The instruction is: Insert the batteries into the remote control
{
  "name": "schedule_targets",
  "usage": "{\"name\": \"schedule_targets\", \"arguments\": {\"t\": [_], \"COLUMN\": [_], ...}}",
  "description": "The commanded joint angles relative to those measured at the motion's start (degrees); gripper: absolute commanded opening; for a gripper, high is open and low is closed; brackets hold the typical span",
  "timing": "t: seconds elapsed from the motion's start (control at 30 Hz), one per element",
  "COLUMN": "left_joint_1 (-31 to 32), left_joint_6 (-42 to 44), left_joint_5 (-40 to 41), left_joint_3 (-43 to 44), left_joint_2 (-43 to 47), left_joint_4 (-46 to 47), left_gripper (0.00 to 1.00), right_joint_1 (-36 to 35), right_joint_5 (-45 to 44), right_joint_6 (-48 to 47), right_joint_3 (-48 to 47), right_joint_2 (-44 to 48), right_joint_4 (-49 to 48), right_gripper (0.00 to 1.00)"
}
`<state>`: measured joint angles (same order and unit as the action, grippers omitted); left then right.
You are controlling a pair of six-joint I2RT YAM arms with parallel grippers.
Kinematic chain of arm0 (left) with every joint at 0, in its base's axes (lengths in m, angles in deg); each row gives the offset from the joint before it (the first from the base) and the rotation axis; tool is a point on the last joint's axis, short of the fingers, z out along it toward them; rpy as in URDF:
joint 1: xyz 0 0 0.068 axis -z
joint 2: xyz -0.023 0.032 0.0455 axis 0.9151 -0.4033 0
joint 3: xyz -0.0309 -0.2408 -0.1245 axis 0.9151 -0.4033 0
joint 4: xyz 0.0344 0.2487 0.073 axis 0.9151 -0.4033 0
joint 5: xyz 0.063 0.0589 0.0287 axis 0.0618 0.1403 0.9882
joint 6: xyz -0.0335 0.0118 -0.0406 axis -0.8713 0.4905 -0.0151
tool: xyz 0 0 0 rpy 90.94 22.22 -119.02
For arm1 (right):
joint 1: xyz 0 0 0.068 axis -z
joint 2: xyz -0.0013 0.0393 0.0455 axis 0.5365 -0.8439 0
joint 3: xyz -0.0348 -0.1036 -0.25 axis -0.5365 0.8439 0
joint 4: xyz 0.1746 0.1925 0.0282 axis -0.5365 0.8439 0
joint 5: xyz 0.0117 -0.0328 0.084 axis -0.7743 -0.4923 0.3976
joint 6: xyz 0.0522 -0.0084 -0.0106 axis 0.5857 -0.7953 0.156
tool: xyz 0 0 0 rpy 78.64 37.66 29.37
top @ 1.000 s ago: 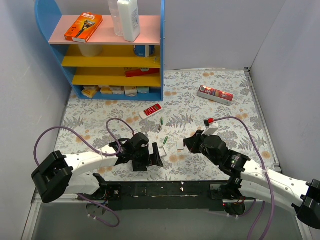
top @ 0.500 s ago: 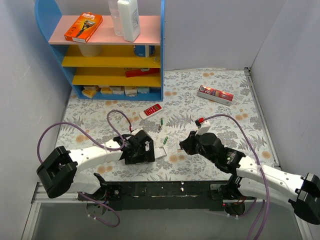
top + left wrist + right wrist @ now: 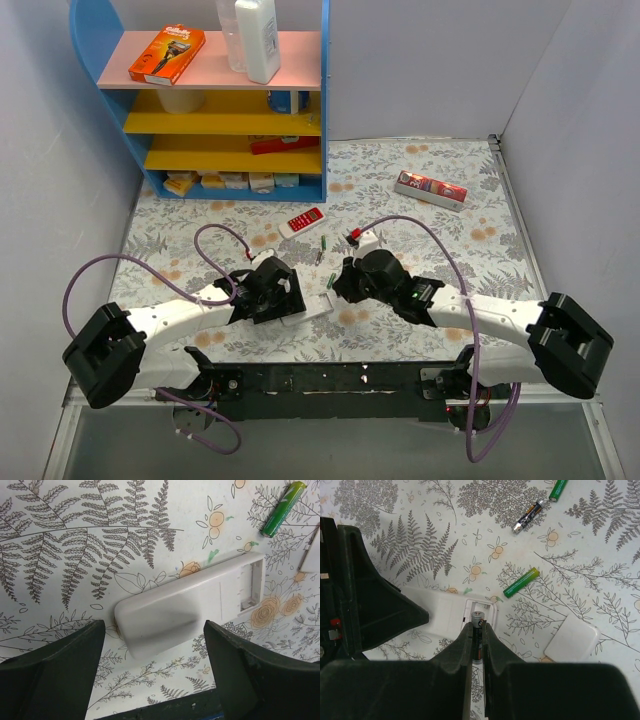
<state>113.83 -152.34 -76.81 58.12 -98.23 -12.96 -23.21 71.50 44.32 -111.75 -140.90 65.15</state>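
Observation:
The white remote control (image 3: 175, 607) lies back up on the floral mat, its battery compartment (image 3: 247, 587) open; it also shows in the top view (image 3: 318, 306). My left gripper (image 3: 152, 650) is open, with its fingers on either side of the remote's closed end. My right gripper (image 3: 478, 627) is shut on a dark battery (image 3: 479, 619) with a metallic end, held just over the open compartment (image 3: 481, 611). A green battery (image 3: 521, 582) lies beside the remote. Another green battery (image 3: 558, 489) and a dark one (image 3: 529, 516) lie farther off.
The loose white battery cover (image 3: 571, 639) lies right of the remote. A red remote (image 3: 302, 220) and a red-white box (image 3: 430, 188) lie farther back. A blue shelf unit (image 3: 230, 100) stands at the back left. White walls enclose the mat.
My right gripper has moved left with the dark battery, from right of the cover to over the remote's open compartment. My left gripper has stayed at the remote's other end.

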Motion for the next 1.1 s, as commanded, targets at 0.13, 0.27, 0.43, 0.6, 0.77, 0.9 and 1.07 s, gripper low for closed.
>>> {"name": "schedule_targets", "arguments": {"t": [0.13, 0.27, 0.43, 0.6, 0.77, 0.9, 1.07], "left_joint_1": [-0.5, -0.5, -0.5, -0.5, -0.5, -0.5, -0.5], "left_joint_6": [0.4, 0.3, 0.3, 0.1, -0.3, -0.6, -0.9], "left_joint_5": [0.3, -0.8, -1.0, -1.4, -2.1, -2.4, -2.5], "left_joint_3": [-2.0, -2.6, -3.1, -3.5, -4.2, -4.3, -4.4], "left_joint_2": [-2.0, -2.5, -3.0, -3.0, -2.8, -2.7, -2.4], "left_joint_4": [1.1, 1.5, 1.5, 1.5, 2.4, 2.8, 2.7], "left_gripper": [0.74, 0.69, 0.60, 0.57, 0.55, 0.54, 0.53], "right_joint_1": [-2.5, -3.2, -4.1, -4.4, -4.5, -4.6, -4.9], "right_joint_5": [-2.5, -3.9, -4.9, -7.3, -7.7, -7.7, -8.9], "right_joint_6": [-3.7, -2.8, -1.5, 1.7, 5.1, 7.4, 8.3], "right_joint_3": [-3.1, -3.2, -3.6, -4.6, -4.9, -5.0, -5.0], "right_joint_2": [-6.4, -9.5, -12.5, -15.0, -16.5, -17.3, -17.2], "right_joint_4": [-9.9, -11.0, -12.2, -11.0, -9.6, -8.2, -5.8], "right_gripper": [0.01, 0.01, 0.01, 0.01, 0.01, 0.01, 0.01]}}
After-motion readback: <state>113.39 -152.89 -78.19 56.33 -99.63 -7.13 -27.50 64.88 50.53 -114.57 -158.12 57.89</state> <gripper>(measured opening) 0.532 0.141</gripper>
